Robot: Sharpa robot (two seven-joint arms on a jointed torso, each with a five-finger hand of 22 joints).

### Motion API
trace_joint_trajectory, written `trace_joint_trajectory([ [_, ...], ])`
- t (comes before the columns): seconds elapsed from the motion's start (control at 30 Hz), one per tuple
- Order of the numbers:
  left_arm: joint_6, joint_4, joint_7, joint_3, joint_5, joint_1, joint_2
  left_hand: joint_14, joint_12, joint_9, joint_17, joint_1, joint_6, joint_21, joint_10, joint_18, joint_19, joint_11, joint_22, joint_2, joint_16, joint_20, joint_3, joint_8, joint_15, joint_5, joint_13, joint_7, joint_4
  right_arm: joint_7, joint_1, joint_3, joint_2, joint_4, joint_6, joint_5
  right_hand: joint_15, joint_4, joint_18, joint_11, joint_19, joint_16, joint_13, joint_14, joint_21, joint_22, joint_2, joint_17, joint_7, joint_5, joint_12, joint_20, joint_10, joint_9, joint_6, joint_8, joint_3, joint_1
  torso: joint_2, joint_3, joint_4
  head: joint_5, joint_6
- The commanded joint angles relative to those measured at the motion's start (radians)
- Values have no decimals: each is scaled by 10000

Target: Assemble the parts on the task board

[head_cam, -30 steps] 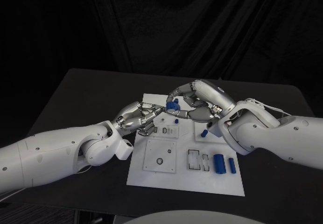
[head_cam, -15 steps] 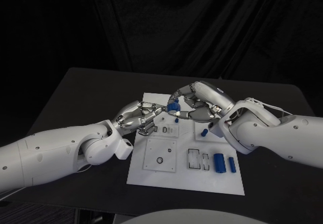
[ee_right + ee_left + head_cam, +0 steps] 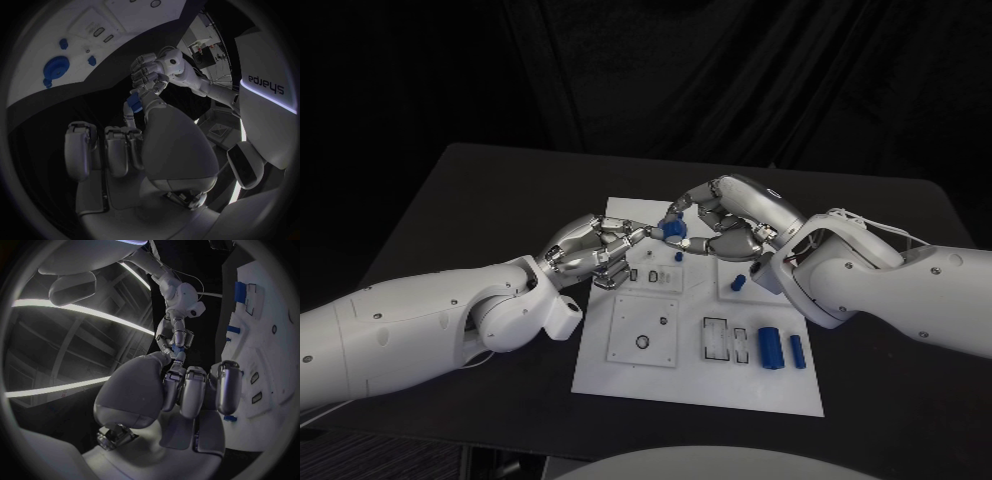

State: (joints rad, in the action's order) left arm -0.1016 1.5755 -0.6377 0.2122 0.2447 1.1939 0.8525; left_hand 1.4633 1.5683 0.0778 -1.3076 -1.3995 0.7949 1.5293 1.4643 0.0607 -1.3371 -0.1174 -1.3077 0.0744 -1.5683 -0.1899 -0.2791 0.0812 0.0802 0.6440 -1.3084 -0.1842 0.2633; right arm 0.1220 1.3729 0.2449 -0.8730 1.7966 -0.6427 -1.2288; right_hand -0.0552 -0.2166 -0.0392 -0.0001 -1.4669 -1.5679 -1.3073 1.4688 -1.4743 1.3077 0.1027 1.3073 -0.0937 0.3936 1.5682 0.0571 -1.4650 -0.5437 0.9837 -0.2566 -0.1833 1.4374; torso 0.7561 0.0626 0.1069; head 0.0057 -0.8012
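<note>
Over the far end of the task board: both hands meet above the black surface (image 3: 473,190), fingertips all but touching around one small blue part.
Writing: "sharpa" in dark letters, seen upside down from the right wrist, on a white shell (image 3: 266,84); no other lettering can be read.
Right hand (image 3: 723,222): fingers curled in, thumb and a fingertip pinching a blue part (image 3: 674,229); the wrist view shows the same blue piece (image 3: 133,103) at the tip of the thumb.
Left hand (image 3: 596,250): fingers bent inward, their tips reaching up to the held part; whether they press on it or stop just short cannot be told. From the left wrist the fingers (image 3: 187,390) sit side by side, curled, with a speck of blue (image 3: 178,349) between the two hands' tips.
Task board (image 3: 625,375): a white plate lying lengthwise under and nearer than the fingers, cut with rectangular recesses, small slots and a ring-shaped hole.
Upright blue peg (image 3: 678,256): stands in the board just below the pinched part.
Second blue peg (image 3: 737,284): beside the right hand's wrist, on the board.
Two blue cylinders (image 3: 770,346): lying side by side, well away from the fingers, near the board's right edge, next to a pair of rectangular pockets.
Blue round disc (image 3: 56,66): seen from the right wrist, seated on the board beyond the fingers, with smaller blue pieces (image 3: 92,60) near it.
</note>
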Motion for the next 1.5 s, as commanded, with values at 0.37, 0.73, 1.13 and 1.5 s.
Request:
trace_joint_trajectory([
  [0.37,-167,-83,-26,-13,7,-27,-64,1075,25,6,-2632,192,19,17,1065,-140,97,43,-996,-1,-25,35,81,-58,-55,-120,-2624,-52,60,62,-50,4,90,46,-192,-8,-13,-12,124,17,-471,-29,-2635,1020,59,2278,4,2635,234,51,26,-38,-1058,-291,249,-35,-73,125,-3,-3,-3,2,17],
  [0.73,-217,-118,146,-12,7,-50,-100,1075,25,-1,-2632,225,-21,-6,1065,-128,182,-14,-945,15,-25,23,102,-89,-24,-169,-2624,-105,90,144,-51,4,150,54,-211,-8,-9,-31,125,22,-475,-29,-2635,1020,52,2280,14,2635,228,42,26,-33,-1058,-289,264,-39,-58,106,-1,-3,4,-14,7],
  [1.13,-283,-33,-62,-12,7,-69,-121,1075,25,27,-2632,142,102,-26,1065,-130,217,-117,-932,28,-25,-36,57,-44,67,-68,-2624,-163,-1,-127,-51,4,269,-70,129,-8,-5,-40,112,25,-447,-29,-2635,1020,101,2263,17,2635,227,28,26,-30,-1058,-285,266,-37,-52,100,-1,4,-3,-7,-39],
  [1.5,-402,-9,-163,-12,7,-74,-104,1075,25,-21,-2632,119,-86,-39,1065,-126,218,-74,-939,-49,-25,-64,83,-157,72,-68,-2624,-151,-68,-243,-51,4,293,-103,253,-8,-3,-40,102,26,-425,-29,-2635,1020,141,2249,14,2635,225,25,26,-28,-1058,-281,256,-29,-56,108,-5,6,14,1,-100],
])
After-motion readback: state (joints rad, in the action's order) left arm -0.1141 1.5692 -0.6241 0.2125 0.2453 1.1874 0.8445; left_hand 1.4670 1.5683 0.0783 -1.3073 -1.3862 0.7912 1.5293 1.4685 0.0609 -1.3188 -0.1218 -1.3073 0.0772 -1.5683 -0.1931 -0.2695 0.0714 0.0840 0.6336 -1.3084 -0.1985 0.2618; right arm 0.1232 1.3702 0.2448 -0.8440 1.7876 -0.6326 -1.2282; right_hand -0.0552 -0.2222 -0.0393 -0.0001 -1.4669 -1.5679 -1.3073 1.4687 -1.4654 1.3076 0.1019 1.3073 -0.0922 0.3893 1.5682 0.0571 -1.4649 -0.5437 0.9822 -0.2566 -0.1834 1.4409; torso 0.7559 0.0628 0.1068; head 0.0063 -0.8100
